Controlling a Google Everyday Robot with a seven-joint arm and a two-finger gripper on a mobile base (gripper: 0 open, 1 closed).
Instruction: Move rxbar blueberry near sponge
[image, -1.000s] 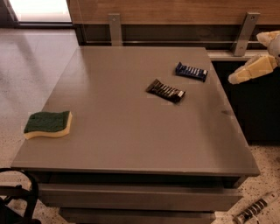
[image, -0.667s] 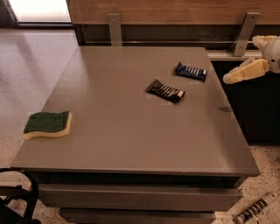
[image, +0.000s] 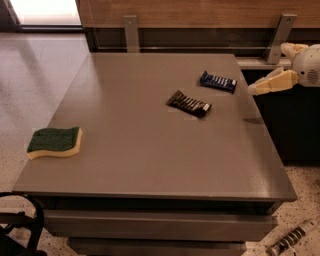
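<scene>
1. We see a big grey table (image: 150, 150) on a shiny speckled floor (image: 35, 65), with a wooden wall behind it.
2. The blue snack bar (image: 218, 81) lies flat at the far right of the table, near the back edge.
3. A black snack bar (image: 189, 103) lies just beside it, a little closer to us. That is not the one we want.
4. The sponge (image: 54, 142) sits far away, at the left edge of the table near the front. It is green on top and yellow below.
5. The gripper (image: 252, 90) hangs in the air off the right side of the table. It points at the blue snack bar and is close to it, but does not touch it. It holds nothing.
6. The gripper is open.
7. We think this is the reaching step. The bar is not picked up yet.
8. Next, the gripper needs to go over the blue snack bar, come down and grab it, without bumping the black one. Then comes a long trip across the table to the sponge.
</scene>
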